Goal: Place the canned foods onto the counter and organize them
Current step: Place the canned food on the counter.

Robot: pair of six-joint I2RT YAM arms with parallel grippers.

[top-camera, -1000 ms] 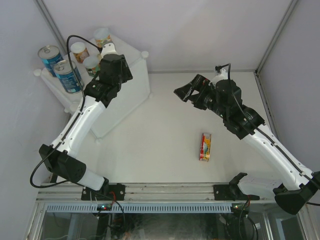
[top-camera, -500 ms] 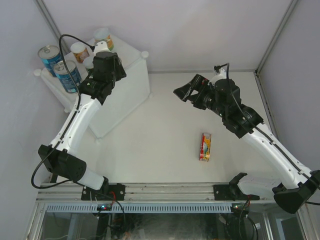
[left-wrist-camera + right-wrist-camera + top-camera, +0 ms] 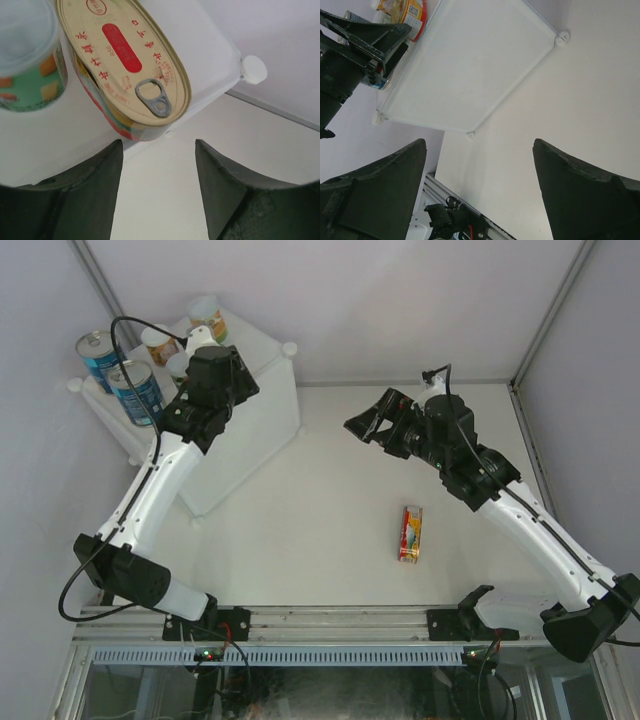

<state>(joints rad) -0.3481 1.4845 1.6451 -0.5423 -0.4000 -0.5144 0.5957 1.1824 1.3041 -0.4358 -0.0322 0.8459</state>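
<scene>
2 flat oval tins are in view. 1 oval tin (image 3: 411, 532), red and yellow, lies on the white table (image 3: 320, 580) at about 4 o'clock from the table's centre, well apart from both arms. The other tin (image 3: 130, 65) sits on the counter (image 3: 255, 430), pull-tab face towards the left wrist camera, its red-and-yellow side showing along the lower edge.

Counter: large white box at 10 o'clock on the table, with round knobs at its corners.

Other cans, top view: 2 tall blue-labelled cans (image 3: 98, 353) (image 3: 135, 390) stand side by side at the counter's 9 o'clock end. 3 small cans (image 3: 160, 343) (image 3: 207, 315) (image 3: 178, 363) stand near its 12 o'clock corner; the third is partly covered by the left arm. In the left wrist view a small green-labelled can (image 3: 27, 75) stands just beside the tin, at its 9 o'clock.

Left gripper (image 3: 157, 150): over the counter, jaws parted, nothing between them. The tin's near end lies just beyond the fingertips; contact is not evident.

Right gripper (image 3: 362, 425): above the table at 1 o'clock from centre, pointing towards the counter, jaws spread wide and empty.
</scene>
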